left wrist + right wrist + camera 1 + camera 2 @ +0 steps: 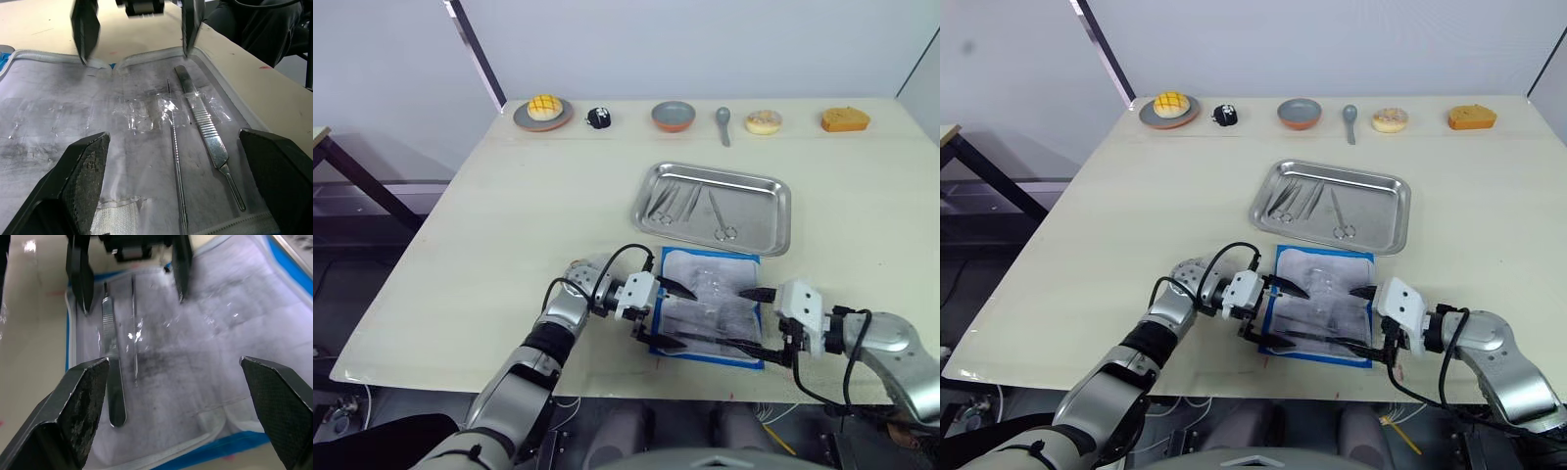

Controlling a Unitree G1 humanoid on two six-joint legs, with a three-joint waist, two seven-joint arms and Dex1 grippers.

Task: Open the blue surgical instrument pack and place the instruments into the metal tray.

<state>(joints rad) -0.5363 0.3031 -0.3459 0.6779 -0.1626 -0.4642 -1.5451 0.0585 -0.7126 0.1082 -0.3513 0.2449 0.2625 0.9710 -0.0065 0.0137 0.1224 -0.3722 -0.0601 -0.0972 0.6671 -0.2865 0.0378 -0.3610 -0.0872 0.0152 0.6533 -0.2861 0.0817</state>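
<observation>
The blue surgical instrument pack (707, 305) lies unfolded flat on the pale wooden table (509, 215), just on the near side of the metal tray (773, 211). Its grey-white lining faces up: soft, wrinkled fabric with crinkled clear plastic pockets and a bright blue border. The tray is a shiny stainless rectangle with rounded corners and a raised rim. Inside it lie slim ring-handled instruments (722, 221), scissor and forceps shapes, spread apart on the tray floor.

Two tools remain on the pack's lining, along the edge farthest from the tray: a flat scalpel handle (208, 137) with a ribbed grip and a thin straight probe (176, 166), side by side and nearly parallel.

Left gripper (668, 313) sits over the pack's left edge, fingers spread wide and grasping nothing; black finger pads (80, 188) show a fine knurled texture. Right gripper (762, 321) sits over the pack's right edge, facing the left one, fingers likewise spread and empty. Its fingers (83, 416) hang above the lining on the side away from the tray.

Along the table's far edge beyond the tray, in a row: a yellow bun on a grey plate (544, 112), a small black-and-white toy figure (598, 118), a round grey bowl (674, 116), a grey spoon (723, 121), a doughnut (764, 121), and an orange cake piece (845, 119).
</observation>
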